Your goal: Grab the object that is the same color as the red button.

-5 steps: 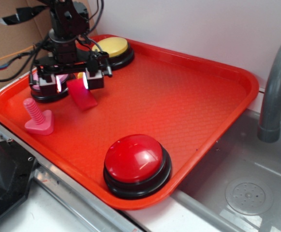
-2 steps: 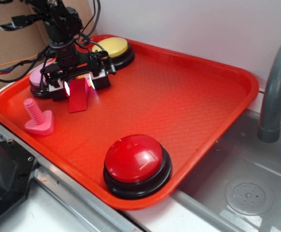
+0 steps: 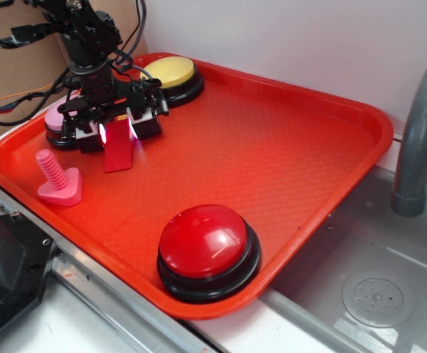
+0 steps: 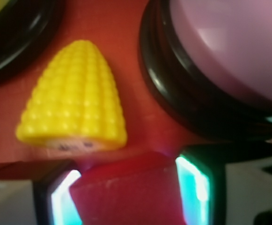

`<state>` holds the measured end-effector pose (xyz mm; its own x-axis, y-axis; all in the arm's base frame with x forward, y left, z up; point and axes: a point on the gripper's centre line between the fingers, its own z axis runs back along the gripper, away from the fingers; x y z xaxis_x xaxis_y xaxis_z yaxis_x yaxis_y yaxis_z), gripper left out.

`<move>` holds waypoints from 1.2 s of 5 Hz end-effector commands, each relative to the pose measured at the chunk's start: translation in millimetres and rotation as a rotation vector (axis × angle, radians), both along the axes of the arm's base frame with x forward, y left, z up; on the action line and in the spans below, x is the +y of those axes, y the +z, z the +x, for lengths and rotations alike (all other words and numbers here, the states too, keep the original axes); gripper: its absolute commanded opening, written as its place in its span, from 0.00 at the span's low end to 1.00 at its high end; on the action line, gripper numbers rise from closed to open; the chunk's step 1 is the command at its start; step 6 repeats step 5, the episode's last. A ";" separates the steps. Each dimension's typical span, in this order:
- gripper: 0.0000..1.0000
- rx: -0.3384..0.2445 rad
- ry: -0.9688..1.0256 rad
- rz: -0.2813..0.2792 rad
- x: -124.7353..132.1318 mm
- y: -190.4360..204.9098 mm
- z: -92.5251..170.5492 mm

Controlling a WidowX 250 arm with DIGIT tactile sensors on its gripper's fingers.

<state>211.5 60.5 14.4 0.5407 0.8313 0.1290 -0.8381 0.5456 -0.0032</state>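
The red block [image 3: 117, 156] stands on edge at the left of the red tray [image 3: 286, 140], between the two lit fingers of my gripper [image 3: 117, 131]. In the wrist view the block [image 4: 126, 206] fills the gap between the glowing pads [image 4: 192, 187] and touches both, so the gripper [image 4: 125, 187] is shut on it. I cannot tell whether the block's lower edge touches the tray. The large glossy red button [image 3: 204, 241] on its black base sits at the tray's front edge, well away from the gripper.
A pink bolt [image 3: 57, 180] stands left of the gripper. A pink button [image 3: 57, 118] and a yellow button [image 3: 169, 70] are behind it. A yellow corn-shaped piece [image 4: 75, 93] lies just ahead of the fingers. A grey faucet [image 3: 419, 125] and sink [image 3: 360, 294] are at the right.
The fingers have closed in on the red block, which went from tilted to upright. The gripper has come down and turned slightly around it.
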 end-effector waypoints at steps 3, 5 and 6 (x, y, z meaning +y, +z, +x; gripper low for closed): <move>0.00 0.070 -0.765 -0.113 -67.9 111.8 -17.6; 0.00 0.124 -0.813 -0.151 -76.0 105.2 -32.3; 0.00 0.124 -0.813 -0.151 -76.0 105.2 -32.3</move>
